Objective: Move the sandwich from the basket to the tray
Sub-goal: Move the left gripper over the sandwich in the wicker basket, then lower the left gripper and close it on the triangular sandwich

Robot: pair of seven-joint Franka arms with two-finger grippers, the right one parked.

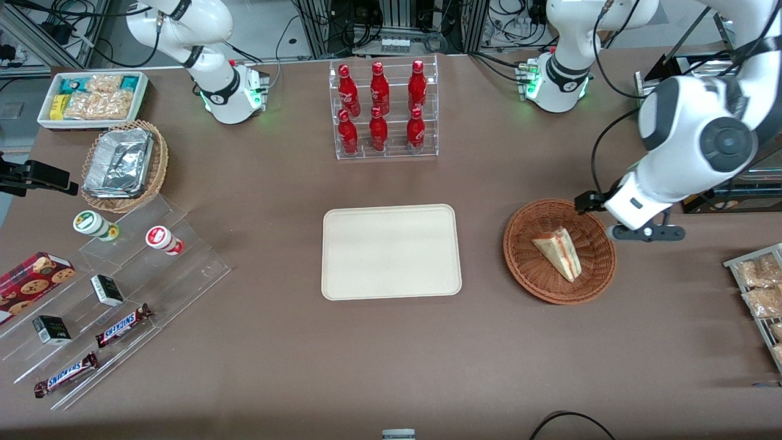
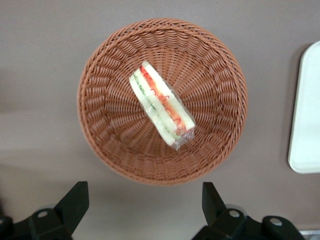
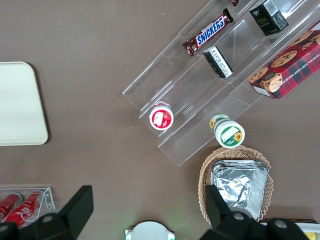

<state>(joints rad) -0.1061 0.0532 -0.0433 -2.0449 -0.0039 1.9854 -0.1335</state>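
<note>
Above the basket (image 2: 162, 102) the gripper (image 2: 145, 212) hung spread wide, and should probably turn to straddle the slanted sandwich (image 2: 161, 104) across its flat faces before descending.

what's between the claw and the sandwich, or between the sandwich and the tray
Nothing visible. The claw hangs open above the basket edge, with the sandwich lying wrapped in clear plastic inside. Only bare table separates the basket from the tray.

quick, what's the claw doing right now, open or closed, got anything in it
Left arm's claw: open, holding nothing, hovering above the basket; the sandwich lies in the basket, untouched.
</note>
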